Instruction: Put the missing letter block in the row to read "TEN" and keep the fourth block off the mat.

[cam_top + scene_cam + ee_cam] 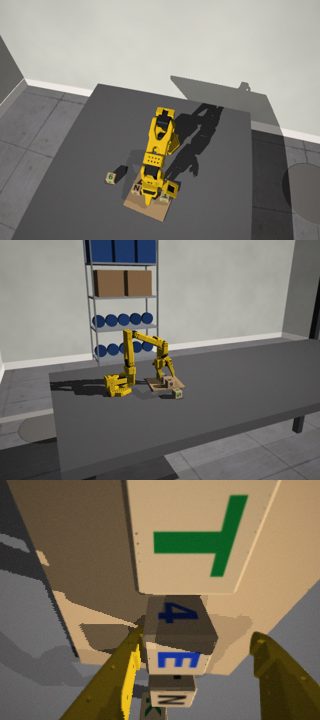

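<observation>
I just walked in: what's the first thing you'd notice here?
A yellow arm stands mid-table, bending down over a tan mat. Its gripper hangs open around a block showing a blue E, between the T block and the N block. One block marked 6 sits off the mat.

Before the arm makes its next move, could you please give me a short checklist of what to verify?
1. Gripper released the E block: ok, jaws spread, one finger well clear.
2. Other finger clear of it: cannot tell.
3. E face on top: ok.
4. E upright for the reader: cannot tell.
5. E block between T block and N block on the mat: ok.
6. 6 block off the mat: ok.
</observation>
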### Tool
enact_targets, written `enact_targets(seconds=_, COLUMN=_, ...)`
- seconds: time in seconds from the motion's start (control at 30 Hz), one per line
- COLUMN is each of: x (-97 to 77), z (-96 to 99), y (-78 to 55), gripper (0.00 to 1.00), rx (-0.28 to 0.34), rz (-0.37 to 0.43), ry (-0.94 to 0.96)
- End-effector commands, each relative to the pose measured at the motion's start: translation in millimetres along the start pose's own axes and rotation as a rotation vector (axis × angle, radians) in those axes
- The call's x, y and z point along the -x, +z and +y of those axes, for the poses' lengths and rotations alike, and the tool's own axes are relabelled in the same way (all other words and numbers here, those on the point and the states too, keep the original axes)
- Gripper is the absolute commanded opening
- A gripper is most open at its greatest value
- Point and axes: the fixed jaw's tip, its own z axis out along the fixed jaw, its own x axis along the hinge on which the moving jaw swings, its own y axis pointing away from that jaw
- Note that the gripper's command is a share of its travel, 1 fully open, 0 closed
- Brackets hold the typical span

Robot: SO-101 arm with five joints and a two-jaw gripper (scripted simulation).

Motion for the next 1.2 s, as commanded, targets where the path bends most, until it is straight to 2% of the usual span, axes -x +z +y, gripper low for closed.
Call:
enact_targets(seconds=0.0, x=1.2, z=-12.0, y=-11.4, gripper=0.36, rx=-0.086, rz=-0.003, ry=0.0)
enact_targets(seconds=0.3, x=1.2, z=-12.6, y=-16.5, gripper=0.36, rx=-0.086, rz=-0.003, ry=0.0)
enact_targets(seconds=0.57, x=1.1, z=-12.9, y=-41.3, gripper=0.36, rx=-0.086, rz=-0.003, ry=0.0)
enact_targets(seconds=0.63, x=1.1, z=-12.9, y=-41.3, gripper=0.36, rx=-0.086, rz=-0.003, ry=0.0)
enact_targets(seconds=0.9, x=1.0, z=-8.8, y=-66.3, gripper=0.36, rx=-0.086, rz=-0.003, ry=0.0)
enact_targets(seconds=1.17, x=1.0, z=-7.3, y=-71.5, gripper=0.36, rx=-0.086, rz=-0.003, ry=0.0)
